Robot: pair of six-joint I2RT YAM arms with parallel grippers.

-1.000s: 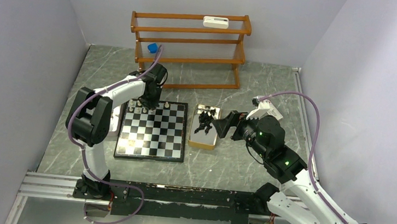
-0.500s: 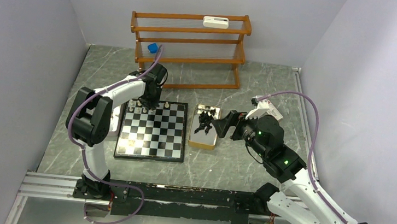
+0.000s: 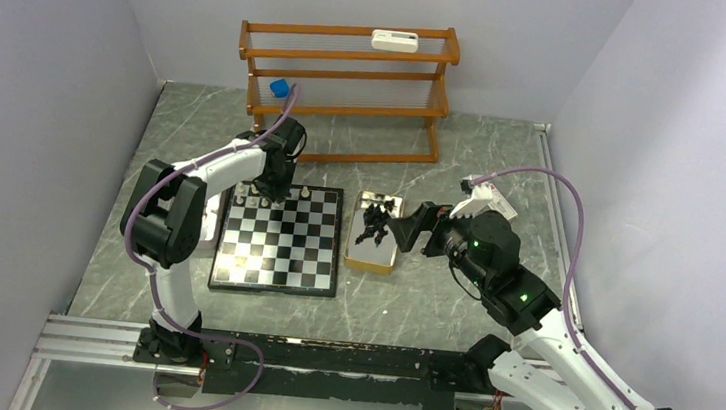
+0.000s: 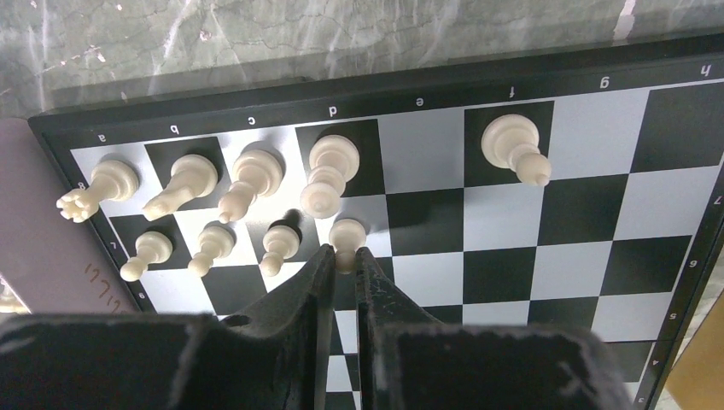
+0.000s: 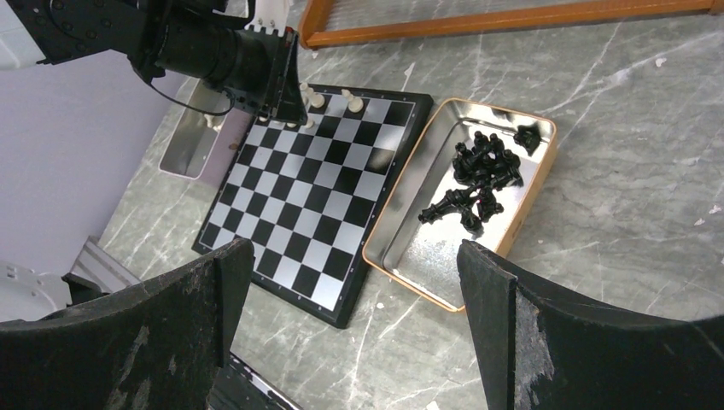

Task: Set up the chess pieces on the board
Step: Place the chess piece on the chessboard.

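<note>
The flat square chessboard (image 3: 279, 257) with glossy black and silvery squares is lying on the grey-green marbled worktop (image 3: 484, 156), left of its middle. The left gripper (image 4: 344, 256) is reaching down over the board's far left corner and is opening around the head of a small cream pawn (image 4: 346, 232), which is standing on the second row in from the far edge, on the file marked d. Three more cream pawns (image 4: 211, 248) are standing in the same row on files a, b and c (all upright, each on its own square). Behind them, along the far edge, four taller cream pieces (image 4: 248, 181) are filling files a to d, and one more tall cream piece (image 4: 515, 147) is standing alone on file f.

The right gripper (image 5: 348, 248) is hanging in the air with its fingers spread wide and gripping nothing, over the worktop right of a shiny rectangular metal tray with a gold rim (image 5: 423, 256). That tray is lying just beside the board's right edge, and a heap of tiny black chess pieces (image 5: 478, 179) is lying jumbled in its far half. A second, greyish metal tray (image 5: 183, 145) is lying off the board's left edge.
</note>
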